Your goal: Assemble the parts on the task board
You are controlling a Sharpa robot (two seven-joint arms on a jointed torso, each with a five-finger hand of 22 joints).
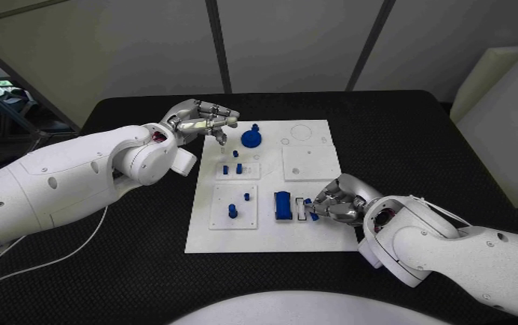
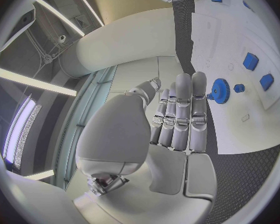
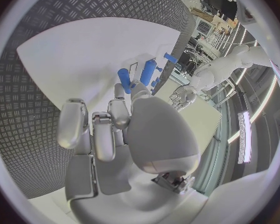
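Note:
The white task board (image 1: 308, 231) lies in the middle of the black table. On it are a blue gear (image 1: 251, 138), small blue pegs (image 1: 231, 168) and a long blue block (image 1: 283, 205). My right hand (image 1: 340, 204) is at the board's near right side and pinches a small blue part (image 1: 312, 210) between thumb and finger, just right of the block. The right wrist view shows that part (image 3: 124, 79) at the fingertips, beside the block (image 3: 147, 72). My left hand (image 1: 205, 123) hovers over the board's far left corner, fingers stretched out, holding nothing, close to the gear (image 2: 219, 90).
Raised white sub-plates (image 1: 310, 162) sit on the board; the right one carries no blue pieces. More small blue pegs (image 1: 232, 210) stand on the near left plate. Bare black table (image 1: 410, 145) surrounds the board.

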